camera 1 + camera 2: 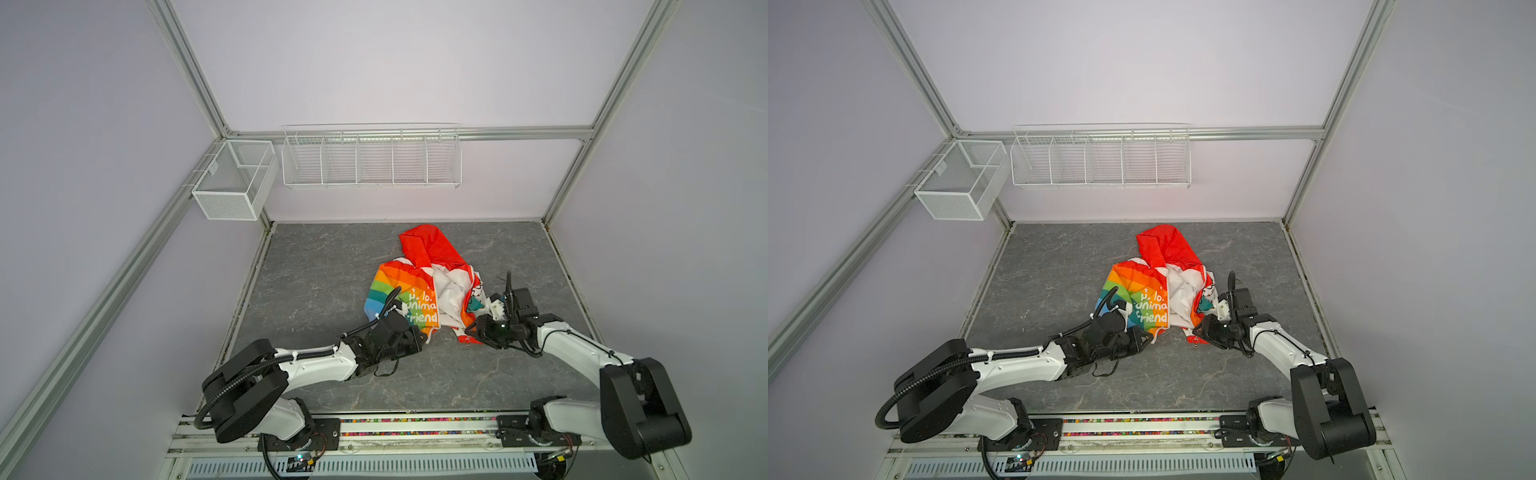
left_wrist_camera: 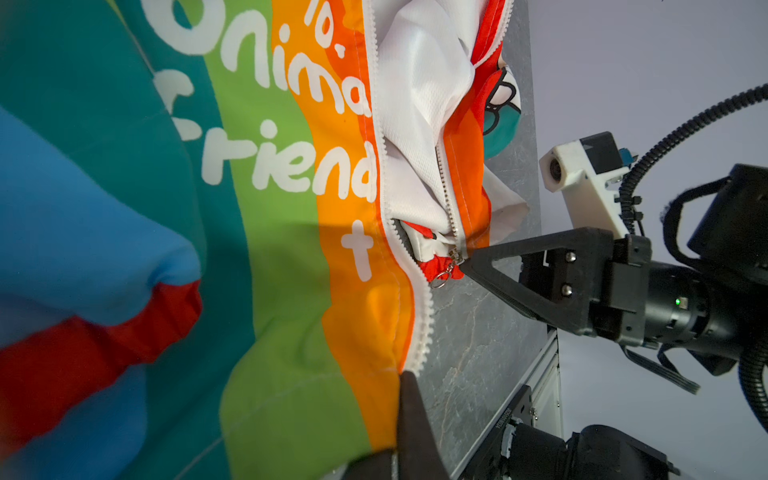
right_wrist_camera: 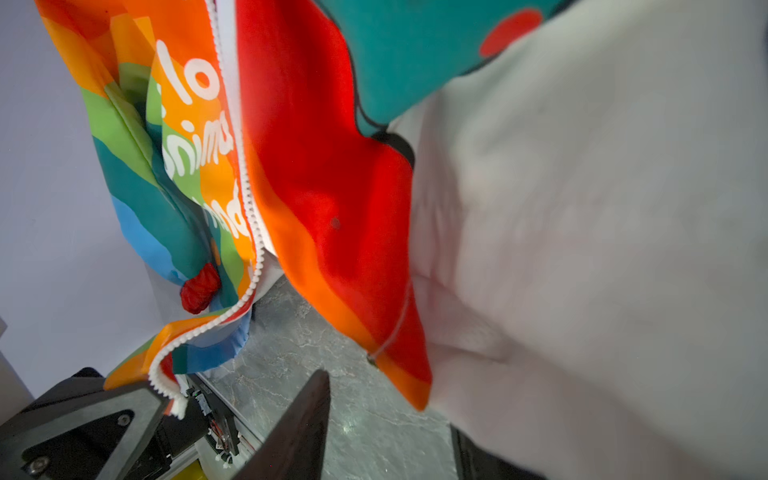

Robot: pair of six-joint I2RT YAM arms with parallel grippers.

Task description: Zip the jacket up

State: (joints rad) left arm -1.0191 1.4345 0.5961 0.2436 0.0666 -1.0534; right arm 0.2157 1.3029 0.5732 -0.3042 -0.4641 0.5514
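Unzipped jacket (image 1: 415, 286) mid-table (image 1: 316, 270), hood toward the back edge
Left gripper (image 1: 423, 335) clamped on the rainbow half's zipper end; right gripper (image 1: 469, 331), fingers (image 3: 299, 415) apart, tips at the slider (image 2: 455, 254), just right of that end

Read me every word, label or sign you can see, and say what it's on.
"lo.": white print on the rainbow-striped front of the thin hooded jacket; partly hidden.
"anima": same front.
"friend": same front, with a "+" sign nearby.
Print on the black arm mount: too small to read.
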